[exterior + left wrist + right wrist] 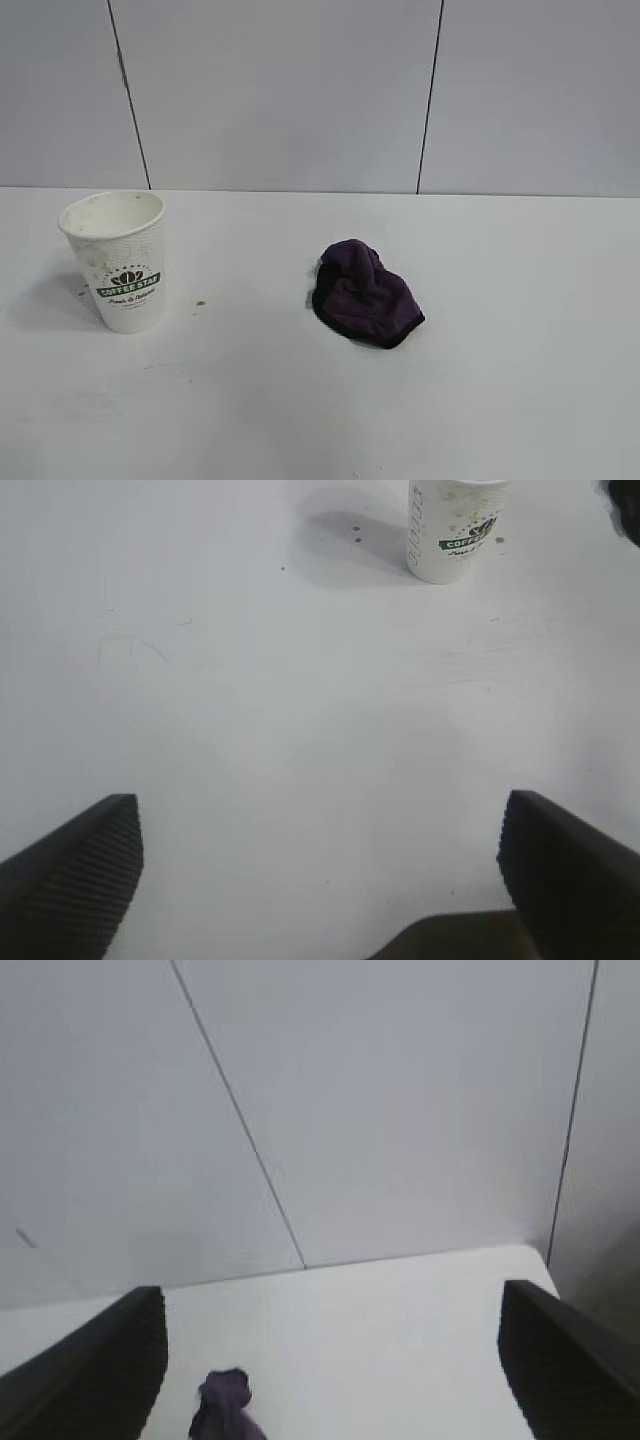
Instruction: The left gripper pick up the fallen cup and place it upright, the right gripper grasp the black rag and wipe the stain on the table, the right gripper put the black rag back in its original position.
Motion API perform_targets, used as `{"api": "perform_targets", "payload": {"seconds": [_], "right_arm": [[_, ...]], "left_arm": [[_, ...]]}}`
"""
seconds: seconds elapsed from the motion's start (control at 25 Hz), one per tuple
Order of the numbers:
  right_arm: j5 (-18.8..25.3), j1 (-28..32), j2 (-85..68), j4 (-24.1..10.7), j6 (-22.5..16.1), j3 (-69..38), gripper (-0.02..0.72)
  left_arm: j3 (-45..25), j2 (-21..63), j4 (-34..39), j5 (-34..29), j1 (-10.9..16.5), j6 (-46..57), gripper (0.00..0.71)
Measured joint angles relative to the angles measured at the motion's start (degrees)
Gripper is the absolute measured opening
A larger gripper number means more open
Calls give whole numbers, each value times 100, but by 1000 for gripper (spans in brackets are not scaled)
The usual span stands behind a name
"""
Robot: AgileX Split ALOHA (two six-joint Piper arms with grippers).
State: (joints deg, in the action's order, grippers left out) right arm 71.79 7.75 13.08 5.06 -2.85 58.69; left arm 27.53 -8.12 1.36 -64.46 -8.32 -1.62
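Observation:
The cup stands upright at the table's left, white with a green logo band and brown specks. It also shows in the left wrist view, far from my left gripper, which is open and empty over bare table. The black rag, dark purple with black edging, lies bunched near the middle of the table. It shows in the right wrist view; my right gripper is open, empty and apart from it. A few tiny brown specks show around the cup. Neither arm appears in the exterior view.
A grey panelled wall runs behind the table. In the right wrist view the table's far corner meets the wall.

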Motion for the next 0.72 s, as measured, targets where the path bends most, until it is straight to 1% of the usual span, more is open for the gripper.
{"api": "perform_targets", "payload": {"seconds": [0.2, 0.4, 0.56, 0.72], "right_arm": [[-258, 0, -941, -138, 285, -1296, 623], [-356, 0, -1025, -209, 316, -2223, 623], [-547, -35, -1025, -214, 320, -2707, 623], [-728, -254, -1025, -271, 334, -2995, 623]], "left_arm": [[0, 0, 0, 0, 0, 0, 695], [0, 0, 0, 0, 0, 0, 695], [0, 0, 0, 0, 0, 0, 695], [0, 0, 0, 0, 0, 0, 695]]}}
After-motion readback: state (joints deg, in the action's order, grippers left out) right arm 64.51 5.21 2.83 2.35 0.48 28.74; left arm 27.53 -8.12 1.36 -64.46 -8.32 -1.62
